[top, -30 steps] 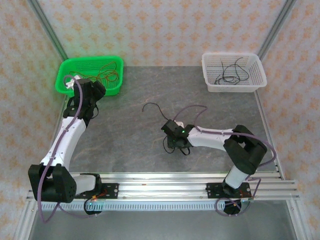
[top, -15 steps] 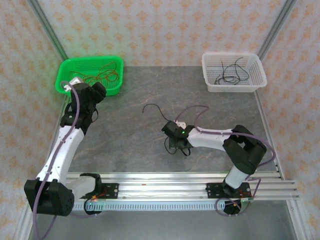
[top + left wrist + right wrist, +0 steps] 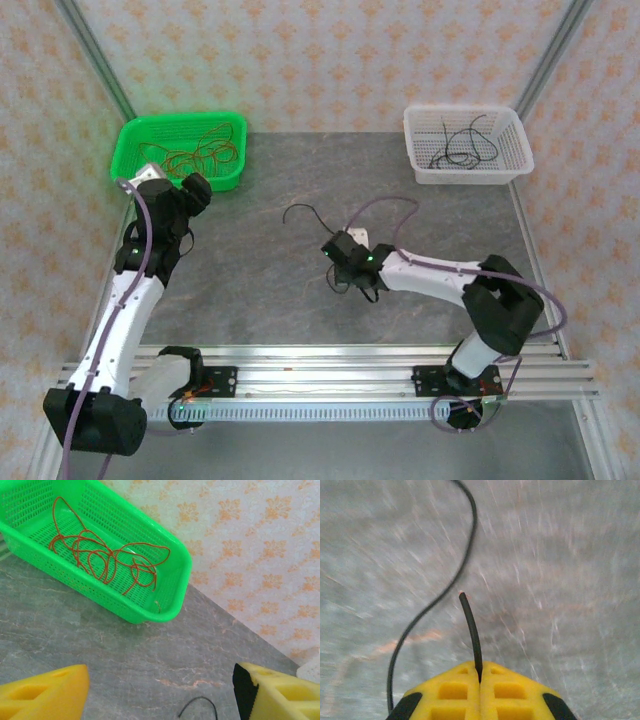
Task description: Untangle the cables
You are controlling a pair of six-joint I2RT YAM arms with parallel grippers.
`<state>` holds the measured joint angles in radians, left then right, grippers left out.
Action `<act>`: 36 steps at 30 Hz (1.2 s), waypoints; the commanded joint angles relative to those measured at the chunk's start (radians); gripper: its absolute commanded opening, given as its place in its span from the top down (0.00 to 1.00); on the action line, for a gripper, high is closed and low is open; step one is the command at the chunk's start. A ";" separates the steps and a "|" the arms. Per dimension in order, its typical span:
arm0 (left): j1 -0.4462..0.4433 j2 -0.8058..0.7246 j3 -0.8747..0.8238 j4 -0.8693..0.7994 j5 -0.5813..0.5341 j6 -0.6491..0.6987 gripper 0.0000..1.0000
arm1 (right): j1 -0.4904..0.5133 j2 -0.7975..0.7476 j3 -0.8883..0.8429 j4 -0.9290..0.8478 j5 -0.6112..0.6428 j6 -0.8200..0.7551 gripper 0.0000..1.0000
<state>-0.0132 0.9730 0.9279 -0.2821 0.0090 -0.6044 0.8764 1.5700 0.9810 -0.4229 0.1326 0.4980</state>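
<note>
The right gripper (image 3: 480, 674) has its jaws clenched on a black cable (image 3: 470, 617), whose free end projects straight ahead of the fingertips (another black strand (image 3: 427, 609) curves past on their left). The left gripper (image 3: 160, 695) has its jaws released. The red cables (image 3: 100, 560) lie ahead of them in the green basket (image 3: 170, 614).

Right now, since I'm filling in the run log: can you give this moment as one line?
right gripper: shut on black cable | left gripper: open, empty | red cables: in green basket
</note>
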 commanded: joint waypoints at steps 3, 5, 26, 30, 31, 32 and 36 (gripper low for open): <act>-0.007 -0.047 -0.005 -0.034 0.035 -0.015 0.24 | -0.001 -0.108 0.140 -0.069 0.144 -0.120 1.00; -0.008 -0.056 -0.001 -0.046 0.043 -0.019 0.24 | -0.009 -0.137 0.193 -0.095 0.167 -0.157 1.00; -0.029 -0.167 -0.042 -0.115 0.093 -0.037 0.23 | -0.262 -0.069 0.795 -0.157 0.274 -0.573 1.00; -0.030 -0.181 -0.060 -0.103 0.122 -0.044 0.24 | -0.347 -0.033 0.894 -0.116 0.305 -0.640 1.00; -0.030 -0.185 -0.064 -0.100 0.128 -0.046 0.24 | -0.370 -0.022 0.922 -0.103 0.318 -0.658 1.00; -0.030 -0.189 -0.066 -0.098 0.132 -0.047 0.24 | -0.390 -0.010 0.948 -0.086 0.336 -0.680 1.00; -0.031 -0.204 -0.064 -0.101 0.137 -0.049 0.24 | -0.465 0.043 1.069 -0.030 0.362 -0.733 1.00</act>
<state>-0.0376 0.7948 0.8635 -0.3798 0.1242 -0.6388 0.4435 1.5936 1.9682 -0.5297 0.4324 -0.1623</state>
